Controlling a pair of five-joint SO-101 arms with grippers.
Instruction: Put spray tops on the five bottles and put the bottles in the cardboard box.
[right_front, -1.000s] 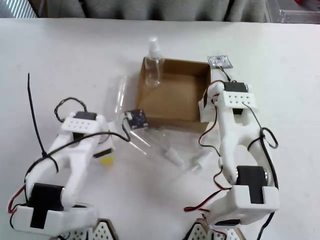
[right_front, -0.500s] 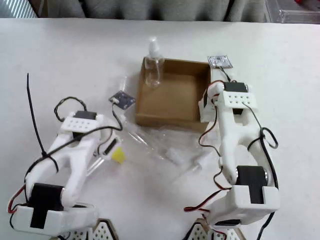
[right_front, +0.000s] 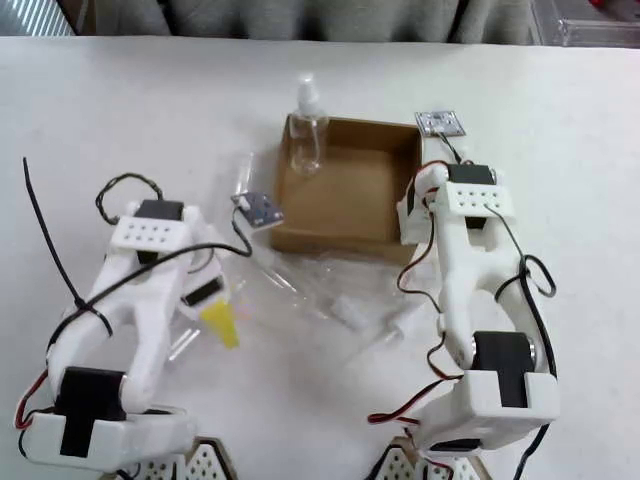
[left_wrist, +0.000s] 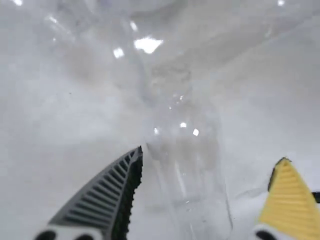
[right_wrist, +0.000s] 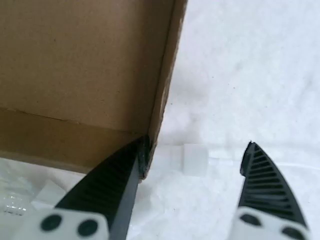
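— Fingers of the left gripper (left_wrist: 210, 156): how do they stand?

— Spread wide, one grey and ribbed, one yellow. A clear bottle (left_wrist: 187, 170) lies on the table (right_front: 150, 100) between them, its neck pointing away from the gripper. I cannot tell whether either finger touches it.

— And to the right of that arm?

— A second clear bottle (right_front: 243, 175) lies on its side just left of the cardboard box (right_front: 340, 240). A bottle with a spray top (right_front: 308, 125) stands upright at the box's far left corner.

— What lies on the near side of the box?

— More clear bottles (right_front: 300, 275) lie along its near wall. White spray tops (right_front: 350, 312) lie loose a little nearer, between the two arms.

— The right gripper?

— The right gripper (right_wrist: 196, 147) sits at the box's near right corner with its black fingers apart. One finger is at the corner's edge and the other is over the table, outside the box to the right. A small white cap (right_wrist: 195, 159) lies on the table between them, clear of both.
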